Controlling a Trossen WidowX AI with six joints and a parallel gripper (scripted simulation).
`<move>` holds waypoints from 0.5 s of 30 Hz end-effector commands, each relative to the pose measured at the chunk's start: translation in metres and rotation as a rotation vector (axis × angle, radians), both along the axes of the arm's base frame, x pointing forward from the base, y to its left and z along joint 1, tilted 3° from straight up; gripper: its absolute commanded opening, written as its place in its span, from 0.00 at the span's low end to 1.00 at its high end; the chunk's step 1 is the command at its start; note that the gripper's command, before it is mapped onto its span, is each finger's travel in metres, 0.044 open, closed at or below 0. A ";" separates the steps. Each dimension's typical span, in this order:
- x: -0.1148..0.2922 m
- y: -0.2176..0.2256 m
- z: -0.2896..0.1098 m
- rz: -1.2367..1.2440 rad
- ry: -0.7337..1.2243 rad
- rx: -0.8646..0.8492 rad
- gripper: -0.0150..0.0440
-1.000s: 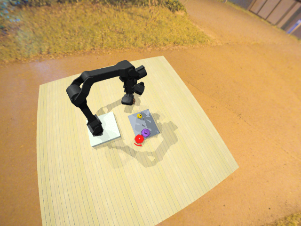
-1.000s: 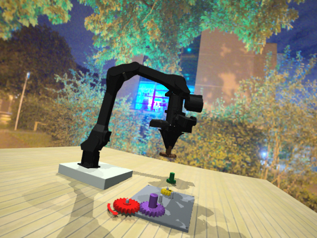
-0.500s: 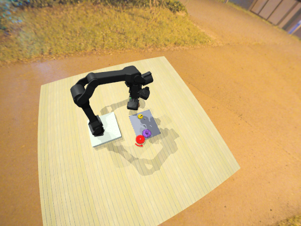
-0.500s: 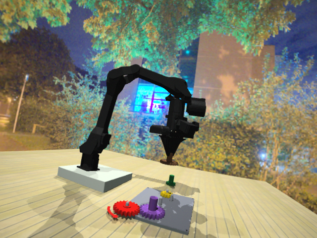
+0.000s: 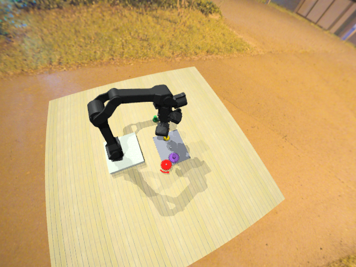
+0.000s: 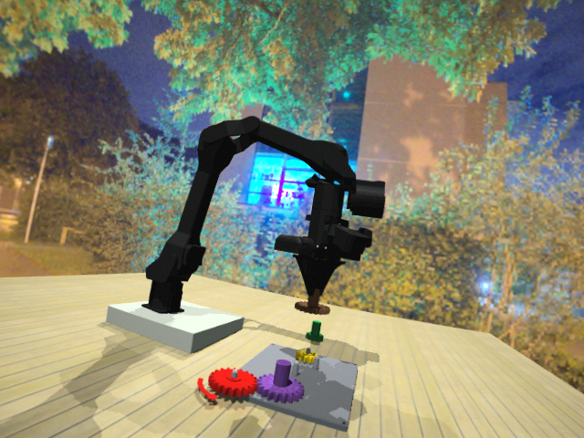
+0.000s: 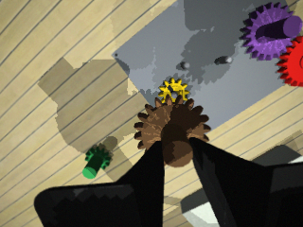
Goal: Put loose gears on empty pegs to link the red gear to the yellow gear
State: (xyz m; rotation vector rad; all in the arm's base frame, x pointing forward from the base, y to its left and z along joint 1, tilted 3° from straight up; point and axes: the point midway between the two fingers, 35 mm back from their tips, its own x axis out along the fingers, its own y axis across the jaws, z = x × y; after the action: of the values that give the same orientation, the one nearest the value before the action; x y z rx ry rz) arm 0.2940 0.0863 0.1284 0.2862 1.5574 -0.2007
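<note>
One brown gear (image 6: 312,307) (image 7: 172,124) is hanging clamped in my gripper (image 6: 315,293) (image 7: 175,145), above the counter (image 5: 86,201) (image 6: 61,377); placement is pending, probably requiring alignment over an empty peg (image 7: 183,65), then lowering.
</note>
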 end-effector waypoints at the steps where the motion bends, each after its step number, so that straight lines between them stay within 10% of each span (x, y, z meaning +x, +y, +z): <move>1: 0.003 -0.008 -0.005 0.004 0.003 -0.005 0.25; 15: 0.015 -0.038 -0.017 0.010 -0.001 -0.012 0.25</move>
State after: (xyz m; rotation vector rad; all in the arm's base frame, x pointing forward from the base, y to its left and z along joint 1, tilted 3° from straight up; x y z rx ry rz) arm 0.3077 0.0545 0.1150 0.2756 1.5531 -0.2003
